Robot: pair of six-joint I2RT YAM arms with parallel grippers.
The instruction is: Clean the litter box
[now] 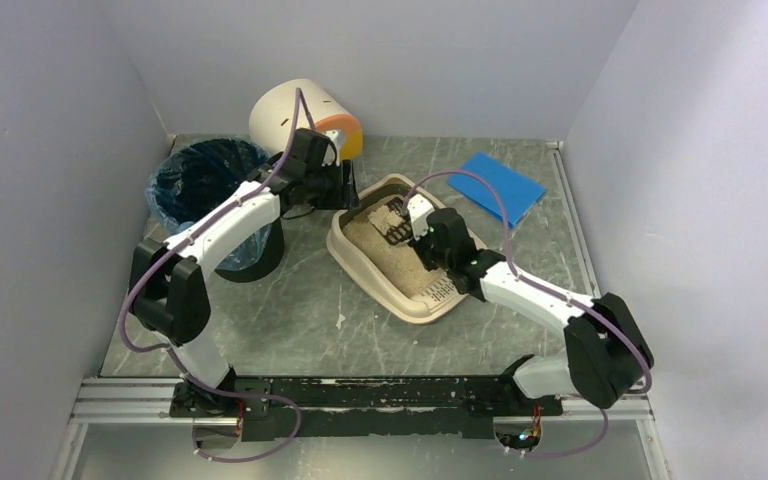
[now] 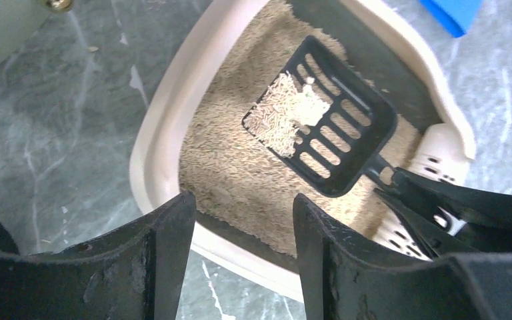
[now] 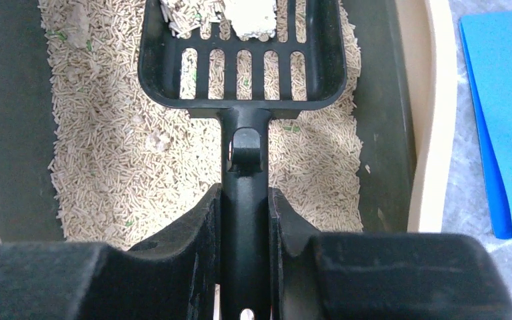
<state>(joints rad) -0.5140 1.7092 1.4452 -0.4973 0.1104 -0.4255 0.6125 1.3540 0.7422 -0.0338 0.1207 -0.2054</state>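
The beige litter box (image 1: 345, 258) lies mid-table with tan pellet litter inside and its slotted ledge (image 1: 441, 292) at the near end. My right gripper (image 3: 245, 200) is shut on the handle of a black slotted scoop (image 3: 243, 60). The scoop is held just over the litter and carries pellets and a whitish clump (image 3: 253, 17). The scoop also shows in the left wrist view (image 2: 323, 117) and the top view (image 1: 395, 225). My left gripper (image 2: 243, 207) is open and empty over the box's far-left rim (image 2: 167, 113), beside it in the top view (image 1: 348, 190).
A black round bin with a blue liner (image 1: 205, 185) stands at the left. A white cylindrical container with an orange front (image 1: 305, 115) is at the back. A blue flat pad (image 1: 503, 185) lies right of the box. Walls close in on three sides.
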